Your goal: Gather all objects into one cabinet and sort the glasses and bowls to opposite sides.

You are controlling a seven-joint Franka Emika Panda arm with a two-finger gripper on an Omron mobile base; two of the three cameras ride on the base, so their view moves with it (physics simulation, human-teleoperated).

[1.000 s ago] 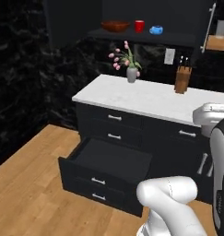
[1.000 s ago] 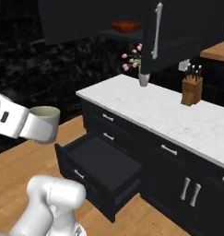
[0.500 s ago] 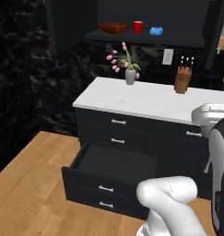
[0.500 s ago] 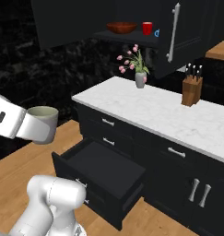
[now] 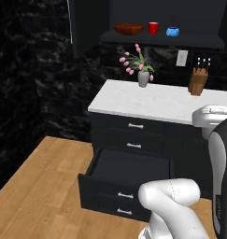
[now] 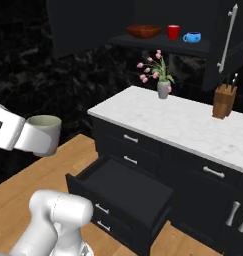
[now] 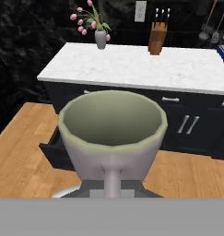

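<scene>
right base view: open drawer (image 6: 124, 192) juts below counter (image 6: 193, 125); tulips (image 6: 158, 75) above.

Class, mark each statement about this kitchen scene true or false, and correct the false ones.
1. The gripper holds the grey-beige cup. True.
2. The red cup stands on the white counter. False: it is on the cabinet shelf, between the wooden bowl and the blue mug.
3. A drawer below the counter is pulled open. True.
4. The knife block lies inside the open drawer. False: it stands on the counter.
5. The tulip vase stands on the counter. True.
</scene>
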